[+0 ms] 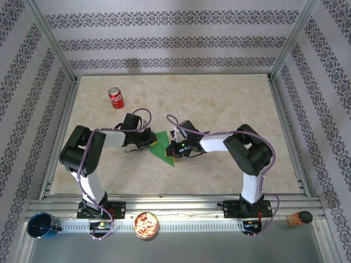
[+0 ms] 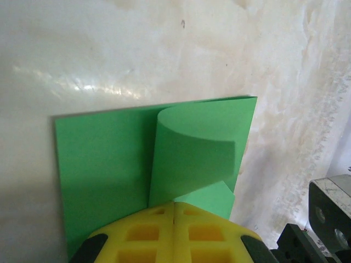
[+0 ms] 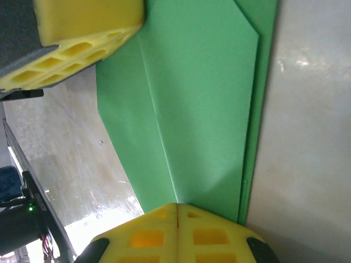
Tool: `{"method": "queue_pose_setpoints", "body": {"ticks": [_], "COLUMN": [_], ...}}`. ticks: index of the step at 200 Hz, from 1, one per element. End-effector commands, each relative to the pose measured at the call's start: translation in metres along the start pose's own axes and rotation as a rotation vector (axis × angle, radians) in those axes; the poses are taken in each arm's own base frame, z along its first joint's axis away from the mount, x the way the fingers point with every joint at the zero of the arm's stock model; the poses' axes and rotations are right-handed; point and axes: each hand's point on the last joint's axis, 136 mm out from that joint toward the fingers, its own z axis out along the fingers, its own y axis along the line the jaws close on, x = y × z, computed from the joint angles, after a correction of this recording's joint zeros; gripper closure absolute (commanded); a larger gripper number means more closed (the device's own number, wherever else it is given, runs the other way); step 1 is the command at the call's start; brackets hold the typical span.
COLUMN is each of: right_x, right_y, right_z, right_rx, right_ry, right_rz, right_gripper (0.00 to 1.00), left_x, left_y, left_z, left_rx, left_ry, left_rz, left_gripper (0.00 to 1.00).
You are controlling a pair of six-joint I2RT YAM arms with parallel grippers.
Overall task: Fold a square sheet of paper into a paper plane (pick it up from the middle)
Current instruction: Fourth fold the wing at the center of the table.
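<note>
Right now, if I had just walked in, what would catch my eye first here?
The bright green paper, partly folded, lies in the middle of the table. The left gripper and right gripper, both yellow-tipped and shut, meet at it from opposite sides. A red soda can stands alone farther back on the left.

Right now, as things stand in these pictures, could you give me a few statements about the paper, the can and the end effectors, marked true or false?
1. The left end effector and the right end effector are both shut. True.
2. The red soda can lies on the green paper. False: it stands upright on the table, apart from the paper, toward the far left.
3. The paper is a flat, unfolded square. False: it is folded, and one flap curls up in the left wrist view.
4. The paper lies between the two end effectors. True.
</note>
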Motion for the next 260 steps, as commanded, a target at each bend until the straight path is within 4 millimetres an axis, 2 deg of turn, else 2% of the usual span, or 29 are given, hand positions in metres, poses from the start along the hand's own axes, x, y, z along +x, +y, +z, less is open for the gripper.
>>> {"method": "queue_pose_setpoints", "body": {"ticks": [1, 29, 93, 134, 160, 186, 196, 222, 239, 260], "right_x": [0.043, 0.046, 0.064, 0.064, 0.061, 0.057, 0.057, 0.055, 0.056, 0.056], "right_y": [-0.045, -0.045, -0.050, -0.049, -0.047, -0.044, -0.044, -0.044, -0.045, -0.045], "right_z": [0.003, 0.003, -0.005, -0.011, -0.013, -0.014, -0.014, -0.014, -0.014, -0.014], "right_rx": [0.130, 0.120, 0.127, 0.133, 0.136, 0.136, 0.137, 0.137, 0.139, 0.139], "right_ry": [0.128, 0.143, 0.218, 0.236, 0.233, 0.223, 0.221, 0.214, 0.212, 0.211], "right_rz": [0.098, 0.093, 0.051, 0.023, 0.017, 0.014, 0.015, 0.025, 0.028, 0.032], "right_gripper": [1.00, 1.00, 1.00, 1.00, 1.00, 1.00, 1.00, 1.00, 1.00, 1.00], "left_x": [-0.037, -0.049, -0.061, -0.056, -0.034, -0.001, 0.011, 0.027, 0.024, 0.020], "left_y": [0.042, 0.047, 0.034, 0.006, -0.014, -0.045, -0.050, -0.040, -0.026, -0.019], "left_z": [-0.010, -0.017, -0.028, -0.053, -0.064, -0.054, -0.046, -0.025, -0.019, -0.013], "left_rx": [-0.159, -0.170, -0.164, -0.099, -0.038, 0.087, 0.111, 0.104, 0.063, 0.032], "left_ry": [-0.129, -0.149, -0.177, -0.225, -0.230, -0.166, -0.139, -0.079, -0.088, -0.093], "left_rz": [-0.037, -0.055, -0.043, -0.019, 0.022, 0.126, 0.163, 0.180, 0.155, 0.148], "left_gripper": [1.00, 1.00, 1.00, 1.00, 1.00, 1.00, 1.00, 1.00, 1.00, 1.00]}}
